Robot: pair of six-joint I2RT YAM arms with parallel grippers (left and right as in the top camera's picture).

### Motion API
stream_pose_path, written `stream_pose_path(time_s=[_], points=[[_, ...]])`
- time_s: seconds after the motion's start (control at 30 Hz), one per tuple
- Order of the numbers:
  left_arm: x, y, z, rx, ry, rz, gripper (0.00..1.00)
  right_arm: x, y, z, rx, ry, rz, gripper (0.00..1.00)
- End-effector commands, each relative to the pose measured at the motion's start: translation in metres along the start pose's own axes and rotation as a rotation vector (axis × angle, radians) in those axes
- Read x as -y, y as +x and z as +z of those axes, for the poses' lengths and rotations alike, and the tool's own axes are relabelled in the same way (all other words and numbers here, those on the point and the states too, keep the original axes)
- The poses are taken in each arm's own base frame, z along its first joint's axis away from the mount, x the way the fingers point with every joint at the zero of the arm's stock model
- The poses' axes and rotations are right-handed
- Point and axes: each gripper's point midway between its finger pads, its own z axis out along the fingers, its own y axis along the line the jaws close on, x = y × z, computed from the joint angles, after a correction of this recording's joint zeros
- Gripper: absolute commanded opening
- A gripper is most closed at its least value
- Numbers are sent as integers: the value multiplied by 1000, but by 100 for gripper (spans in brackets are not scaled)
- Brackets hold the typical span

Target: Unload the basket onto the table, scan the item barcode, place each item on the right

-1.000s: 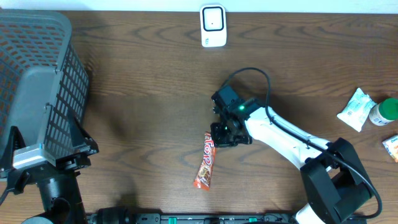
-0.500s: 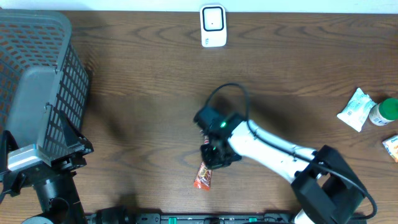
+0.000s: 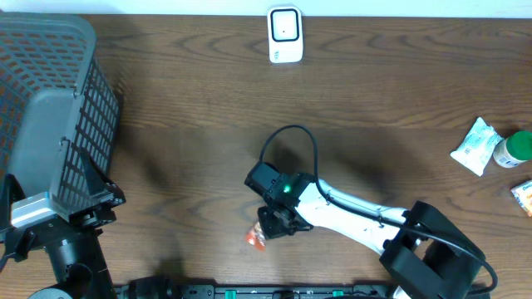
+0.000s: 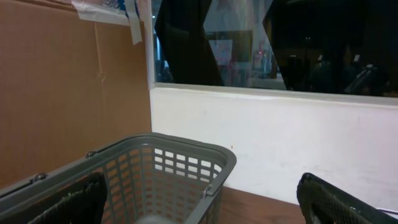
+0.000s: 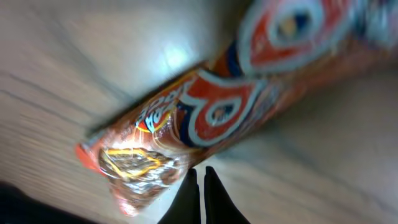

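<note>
Two pincers differ: the right pincer, far nearer, is closed, tips together just beside the bar, which lies front-centre on the worktop, its long axis slanting across them. The left pincer gapes empty, well apart.

Overhead, the right end effector covers most of the snack bar, with just an orange tip peeking out. The wrist view is smeared and the wrapper lettering looks unreadable. The basket runs off the left edge.
</note>
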Motion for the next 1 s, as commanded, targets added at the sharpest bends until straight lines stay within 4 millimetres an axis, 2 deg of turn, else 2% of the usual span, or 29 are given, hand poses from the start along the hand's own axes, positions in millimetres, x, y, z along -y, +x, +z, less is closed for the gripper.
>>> stream_pose_path(time_s=[0.0,0.13,0.23,0.47,0.57,0.73,0.8,0.83,0.87,0.9,0.97], points=[[0,-1,-1,7,0,-10,98,-2,-10,5,37,4,-40,1],[0,-1,-1,7,1,-10,98,4,-32,2,122,26,-64,1],[0,-1,-1,7,1,-10,98,16,-51,-3,172,34,-40,1],[0,-1,-1,8,1,-10,98,63,-102,-23,281,19,15,1],[0,-1,-1,8,1,-10,98,77,-120,-31,330,12,27,1],[0,-1,-1,8,1,-10,98,76,-145,-44,426,-9,-12,1],[0,-1,-1,8,1,-10,98,71,-152,-53,444,-16,-17,9],[0,-1,-1,8,0,-10,98,69,-153,-57,439,-19,-17,18],[0,-1,-1,8,0,-10,98,65,-152,-61,422,-31,-17,41],[0,-1,-1,7,0,-10,98,61,-149,-65,400,-47,-15,99],[0,-1,-1,7,0,-10,98,47,-139,-75,326,-108,-18,99]])
